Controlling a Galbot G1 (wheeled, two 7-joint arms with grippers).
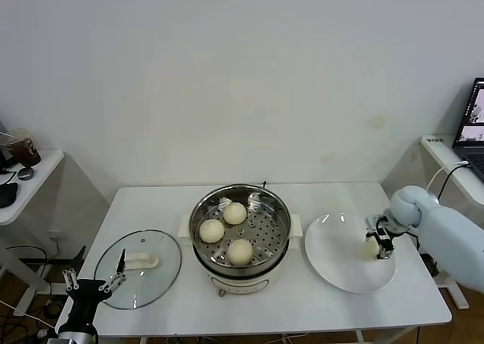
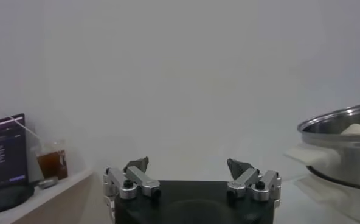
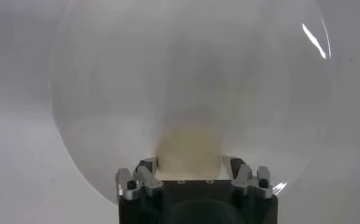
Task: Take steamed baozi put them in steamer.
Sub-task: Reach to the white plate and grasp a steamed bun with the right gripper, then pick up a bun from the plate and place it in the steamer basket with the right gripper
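Rightward, right gripper (image 1: 376, 242) closes around baozi (image 3: 189, 148) near plate (image 1: 333, 264) outer edge.

The steamer (image 1: 240, 234) stands mid-table, three baozi (image 1: 240, 251) on its perforated tray, with bare tray between them and along the right wall. A glass lid (image 1: 138, 268) lies just beside it on the left, a white plate (image 1: 344, 264) close on the right. Open tabletop (image 1: 151, 208) runs behind all three. The right gripper (image 1: 376, 246) occupies the plate's right edge; the left gripper (image 1: 92, 283) hangs off the table's front-left corner.
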